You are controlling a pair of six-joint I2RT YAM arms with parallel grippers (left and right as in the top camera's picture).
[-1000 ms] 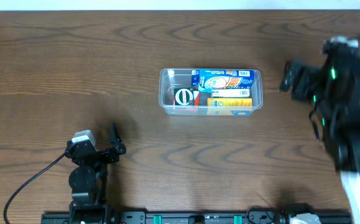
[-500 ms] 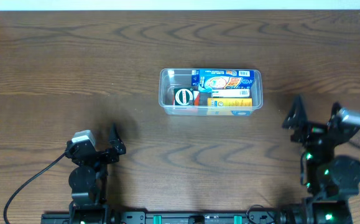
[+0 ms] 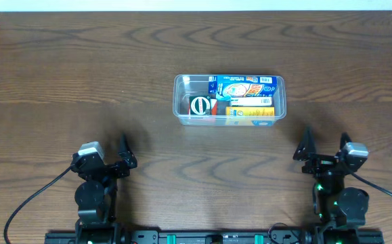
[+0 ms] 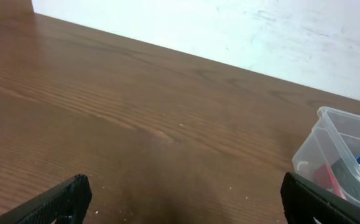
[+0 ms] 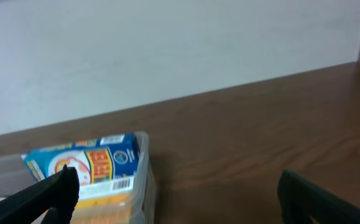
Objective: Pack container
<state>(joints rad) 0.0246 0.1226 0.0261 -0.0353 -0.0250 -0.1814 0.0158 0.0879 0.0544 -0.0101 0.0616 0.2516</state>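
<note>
The clear container (image 3: 181,84) stands at the table's centre. It holds a blue box (image 3: 243,87), a yellow box (image 3: 251,110) and a dark box with a white round mark (image 3: 200,105). My left gripper (image 3: 123,154) is open and empty at the front left, far from the container. My right gripper (image 3: 325,146) is open and empty at the front right, just in front of the container's right end. The left wrist view shows the container's corner (image 4: 329,134) at the right. The right wrist view shows the blue box (image 5: 92,163) inside the container's wall (image 5: 146,180).
The brown wooden table (image 3: 80,74) runs to a white wall at the back. A black cable (image 3: 33,196) leads from the left arm's wrist. A rail (image 3: 216,237) lies along the front edge.
The right arm has swung down from the right side toward the front and is still moving at the front right, gripper open. The left arm and the container have not moved.
</note>
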